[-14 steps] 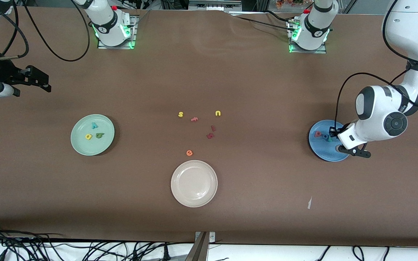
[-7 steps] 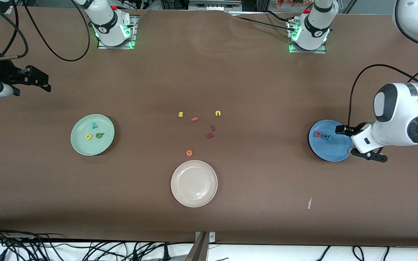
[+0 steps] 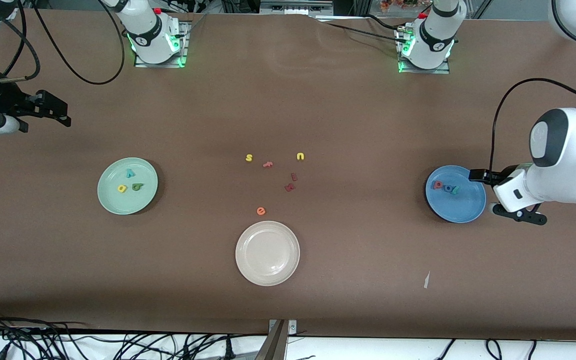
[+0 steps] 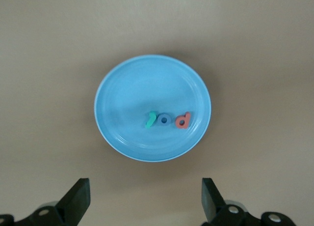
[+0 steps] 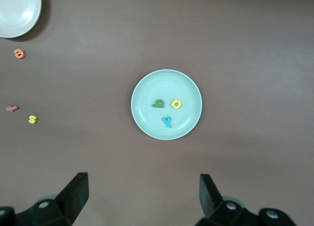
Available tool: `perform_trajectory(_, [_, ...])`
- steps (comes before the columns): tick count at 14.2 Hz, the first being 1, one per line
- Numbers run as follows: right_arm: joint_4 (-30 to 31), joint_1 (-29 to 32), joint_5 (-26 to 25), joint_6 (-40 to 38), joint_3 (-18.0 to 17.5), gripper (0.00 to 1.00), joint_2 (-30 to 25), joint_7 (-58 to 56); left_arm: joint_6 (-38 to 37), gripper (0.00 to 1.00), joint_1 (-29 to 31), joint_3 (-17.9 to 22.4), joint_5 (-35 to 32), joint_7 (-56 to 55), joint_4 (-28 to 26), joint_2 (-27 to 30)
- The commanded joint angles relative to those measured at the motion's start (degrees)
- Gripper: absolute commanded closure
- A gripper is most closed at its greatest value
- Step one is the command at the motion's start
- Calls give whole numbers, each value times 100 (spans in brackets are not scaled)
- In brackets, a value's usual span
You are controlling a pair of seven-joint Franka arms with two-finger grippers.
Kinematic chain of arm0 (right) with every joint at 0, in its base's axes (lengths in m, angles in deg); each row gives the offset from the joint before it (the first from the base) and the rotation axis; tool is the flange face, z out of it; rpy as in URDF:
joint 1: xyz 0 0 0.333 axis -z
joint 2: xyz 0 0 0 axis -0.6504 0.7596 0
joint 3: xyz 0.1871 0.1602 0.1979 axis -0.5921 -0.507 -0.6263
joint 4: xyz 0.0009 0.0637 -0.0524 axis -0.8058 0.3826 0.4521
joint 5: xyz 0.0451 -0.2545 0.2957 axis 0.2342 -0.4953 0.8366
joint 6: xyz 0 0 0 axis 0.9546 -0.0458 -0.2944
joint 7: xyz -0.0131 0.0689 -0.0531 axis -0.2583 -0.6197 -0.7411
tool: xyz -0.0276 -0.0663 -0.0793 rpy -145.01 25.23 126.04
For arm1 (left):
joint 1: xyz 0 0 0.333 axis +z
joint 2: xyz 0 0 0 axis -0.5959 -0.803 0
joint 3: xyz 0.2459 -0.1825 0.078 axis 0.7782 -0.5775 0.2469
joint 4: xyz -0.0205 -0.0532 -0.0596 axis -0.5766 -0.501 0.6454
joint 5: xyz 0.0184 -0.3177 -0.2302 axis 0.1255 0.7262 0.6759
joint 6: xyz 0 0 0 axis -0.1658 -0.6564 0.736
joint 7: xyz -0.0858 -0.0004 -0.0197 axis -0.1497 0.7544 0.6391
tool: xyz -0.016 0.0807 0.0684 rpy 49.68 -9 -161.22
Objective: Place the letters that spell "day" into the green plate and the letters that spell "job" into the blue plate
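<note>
The blue plate [image 3: 463, 207] [image 4: 132, 91] lies toward the left arm's end and holds the salmon "b" [image 3: 438, 185] [image 4: 183, 120], blue "o" [image 3: 448, 188] [image 4: 163, 120] and teal "j" [image 3: 455, 190] [image 4: 150, 120] in a row. My left gripper [image 3: 482, 192] [image 4: 145, 196] hangs open and empty over that plate's edge. The green plate [image 3: 113, 200] [image 5: 167, 83] holds the teal "y" [image 3: 130, 173] [image 5: 168, 121], yellow "a" [image 3: 122, 188] [image 5: 175, 104] and dark green "d" [image 3: 137, 187] [image 5: 158, 103]. High above the table at its own end, my right gripper [image 3: 45, 122] [image 5: 143, 194] waits open and empty.
A cream-white plate [image 3: 267, 272] [image 5: 14, 19] lies nearest the front camera at mid-table. Loose letters lie just farther off: yellow "s" [image 3: 249, 158], salmon "f" [image 3: 267, 164], yellow "u" [image 3: 300, 156], two dark red letters [image 3: 289, 187], orange "e" [image 3: 261, 211]. A white scrap [image 3: 426, 280] lies nearer the camera than the blue plate.
My left gripper has opened, left the teal "j" in the blue plate, and drawn up and away toward its own end. The right arm has not moved.
</note>
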Motion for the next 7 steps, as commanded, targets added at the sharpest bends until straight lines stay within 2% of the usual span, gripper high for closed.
perform_trajectory(1, [-112, 12, -67, -68, -36, 0, 23, 42, -190, 0, -123, 34, -10, -486, 9, 630])
perform_trajectory(7, [-103, 12, -58, -85, -36, 0, 23, 42, -603, 0, -308, 51, 245, -594, -281, 1764])
